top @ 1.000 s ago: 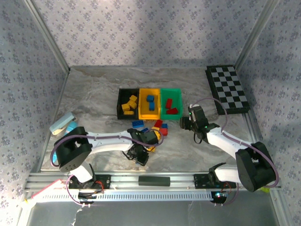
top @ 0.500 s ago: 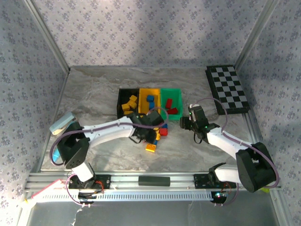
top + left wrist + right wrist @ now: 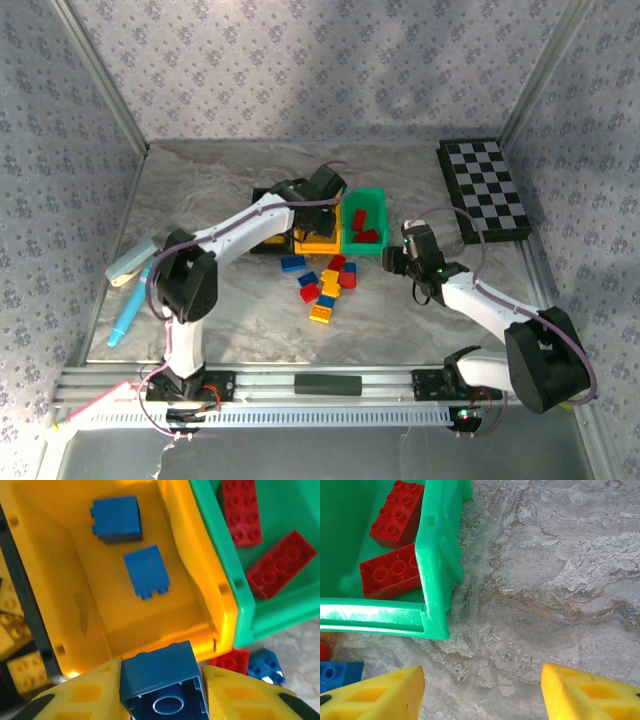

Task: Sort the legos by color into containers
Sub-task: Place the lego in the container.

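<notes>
My left gripper hangs over the yellow bin, shut on a blue brick held hollow side towards the camera. Two blue bricks lie in that yellow bin. The green bin to its right holds red bricks, and the black bin holds yellow bricks. Several loose red, yellow and blue legos lie on the table in front of the bins. My right gripper stands open over bare table, just off the green bin's near right corner.
A black-and-white chequered board lies at the far right. A blue pen and a pale grey object sit near the left edge. Patterned walls close the table on three sides.
My left arm has swung from the near middle of the table up and back over the bins, carrying the blue brick. The right arm has stayed still.
</notes>
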{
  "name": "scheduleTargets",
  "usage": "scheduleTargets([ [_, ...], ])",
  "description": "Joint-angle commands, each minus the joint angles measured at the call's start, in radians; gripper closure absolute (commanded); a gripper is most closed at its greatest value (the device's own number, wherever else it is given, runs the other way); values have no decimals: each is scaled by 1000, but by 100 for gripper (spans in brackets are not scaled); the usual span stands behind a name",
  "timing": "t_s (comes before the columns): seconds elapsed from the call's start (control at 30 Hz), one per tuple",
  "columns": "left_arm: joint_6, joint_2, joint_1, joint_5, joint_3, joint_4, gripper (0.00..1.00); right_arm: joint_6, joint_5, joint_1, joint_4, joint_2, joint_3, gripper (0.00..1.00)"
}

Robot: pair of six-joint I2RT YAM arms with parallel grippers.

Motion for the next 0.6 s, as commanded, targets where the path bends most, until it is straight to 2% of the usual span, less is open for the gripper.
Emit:
scheduleTargets([
  [0.0, 55, 65, 6, 8, 90, -52, 63, 14, 13, 5, -5, 4, 14, 35],
  [0.17, 77, 119, 6, -27, 165, -90, 53, 14, 13, 5, -3, 4, 15, 35],
  [0.23, 83, 118, 8, -27, 171, -102, 41, 14, 14, 6, -3, 4, 15, 35],
  [0.33, 83, 89, 7, -18, 152, -104, 31, 15, 11, 8, -2, 3, 15, 35],
  [0.47, 58, -11, 6, -18, 40, -42, 27, 18, 5, 10, -2, 3, 15, 35],
  [0.57, 11, -133, 7, -9, -117, 57, 27, 18, 6, 14, 1, 2, 15, 35],
])
